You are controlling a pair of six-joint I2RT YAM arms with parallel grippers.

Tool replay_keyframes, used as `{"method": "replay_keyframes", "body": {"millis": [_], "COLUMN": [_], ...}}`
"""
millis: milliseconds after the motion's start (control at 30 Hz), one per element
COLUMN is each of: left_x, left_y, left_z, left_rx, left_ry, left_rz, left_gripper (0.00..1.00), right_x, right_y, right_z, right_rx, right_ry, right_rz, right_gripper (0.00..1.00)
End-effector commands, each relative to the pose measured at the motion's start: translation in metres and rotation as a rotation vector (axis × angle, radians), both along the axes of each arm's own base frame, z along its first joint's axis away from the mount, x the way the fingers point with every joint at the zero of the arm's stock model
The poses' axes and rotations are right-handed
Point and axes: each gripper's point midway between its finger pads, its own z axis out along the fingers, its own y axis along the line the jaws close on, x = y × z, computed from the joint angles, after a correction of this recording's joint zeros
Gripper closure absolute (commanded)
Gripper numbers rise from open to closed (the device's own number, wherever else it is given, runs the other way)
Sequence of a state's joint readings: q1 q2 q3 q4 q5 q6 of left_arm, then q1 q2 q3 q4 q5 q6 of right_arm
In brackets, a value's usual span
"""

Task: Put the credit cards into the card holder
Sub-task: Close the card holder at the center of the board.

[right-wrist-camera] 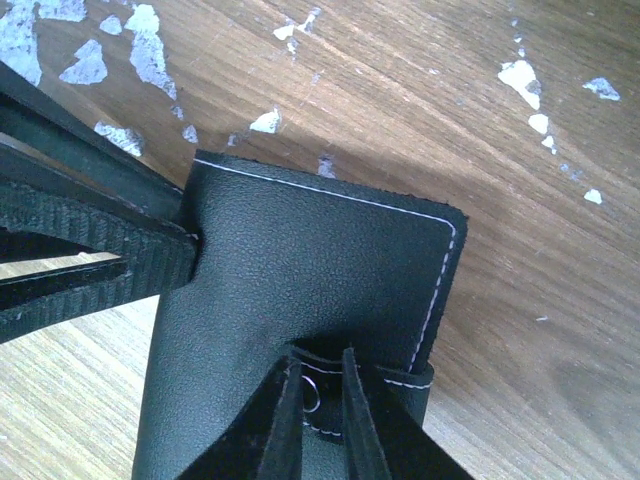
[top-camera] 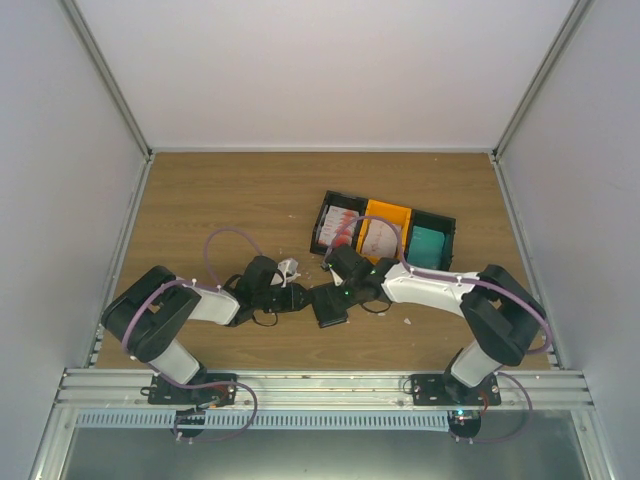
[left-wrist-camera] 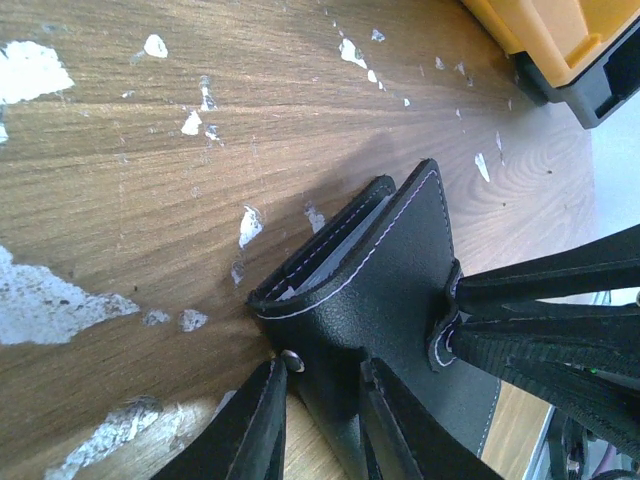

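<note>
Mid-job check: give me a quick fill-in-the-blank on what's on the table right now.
The left gripper and right gripper each pinch the ___ card holder.
The whitish-grey cards lie in the ___ tray.
In the top view, the teal cards lie ___ of that tray.
Missing: black; orange; right.

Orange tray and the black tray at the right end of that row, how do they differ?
Colour: the orange tray is bright orange, the black tray is black. Contents: the orange tray holds whitish-grey cards, the black tray teal cards. Place: the orange tray is in the middle of the row, the black tray at its right end. Both are open-topped and stand side by side.
</note>
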State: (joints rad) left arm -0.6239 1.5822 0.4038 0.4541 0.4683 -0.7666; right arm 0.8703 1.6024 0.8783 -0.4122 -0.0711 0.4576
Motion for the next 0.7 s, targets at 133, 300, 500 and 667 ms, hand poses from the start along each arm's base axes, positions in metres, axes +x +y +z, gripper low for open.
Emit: {"method": "replay_keyframes", "body": {"millis": [133, 300, 500, 667], "left_x": [-0.01, -0.009, -0.009, -0.009], "left_y": [0.007, 0.008, 0.009, 0.01], "left_z": [-0.019, -0.02, -0.021, -0.022], "left_rx": [0.051, 0.055, 0.063, 0.067], "left_ry": [0.035, 0.035, 0.039, 0.04], "left_rz": [-0.01, -0.007, -0.004, -0.001], "left_gripper": [0.77, 0.77, 0.77, 0.77], "right_x": [-0.023, -0.036, -0.056, -0.056], "right_y": [-0.023, -0.034, -0.053, -0.06], "right_z": [-0.037, -0.054, -0.071, -0.068], "right_rx": [-0.141, -0.19, -0.233, -0.212], "right_ry": [0.091, 0.135, 0.181, 0.139], "right_rz": [0.022, 0.022, 0.007, -0.023], "right_gripper": [0.91, 0.94, 0.95, 0.94]}}
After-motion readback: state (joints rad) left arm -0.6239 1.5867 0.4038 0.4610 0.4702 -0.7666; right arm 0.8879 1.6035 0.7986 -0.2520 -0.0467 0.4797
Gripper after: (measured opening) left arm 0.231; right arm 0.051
